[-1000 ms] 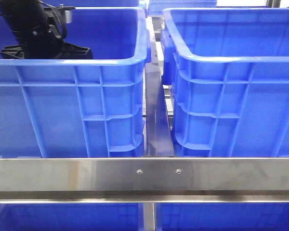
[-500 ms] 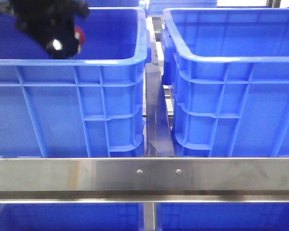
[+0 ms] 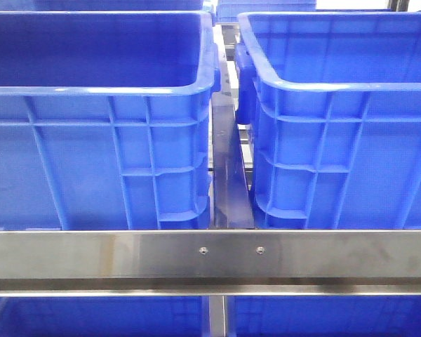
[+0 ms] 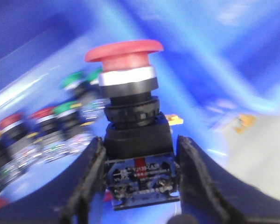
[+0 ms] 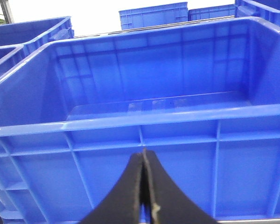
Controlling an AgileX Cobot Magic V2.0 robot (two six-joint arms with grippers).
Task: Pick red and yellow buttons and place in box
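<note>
My left gripper [image 4: 140, 144] is shut on the black body of a red button [image 4: 124, 51] with a mushroom cap, and holds it above a blurred blue crate floor. Several more buttons [image 4: 46, 121] with red and green caps lie there; I cannot make out a yellow one. The box [image 3: 323, 88], a deep blue crate, stands at the right in the front view. In the right wrist view its inside [image 5: 154, 105] looks empty. My right gripper [image 5: 143, 156] is shut on nothing, just outside that box's near wall. Neither arm shows in the front view.
A second blue crate [image 3: 98, 90] stands at the left, with a narrow gap and a dark divider [image 3: 228, 175] between the two. A steel rail [image 3: 210, 256] crosses in front of them. More blue crates [image 5: 151, 14] stand behind.
The left arm was down in the left crate, rose with a red button in its jaws, and has now gone out of the front view. The crates have not moved.
</note>
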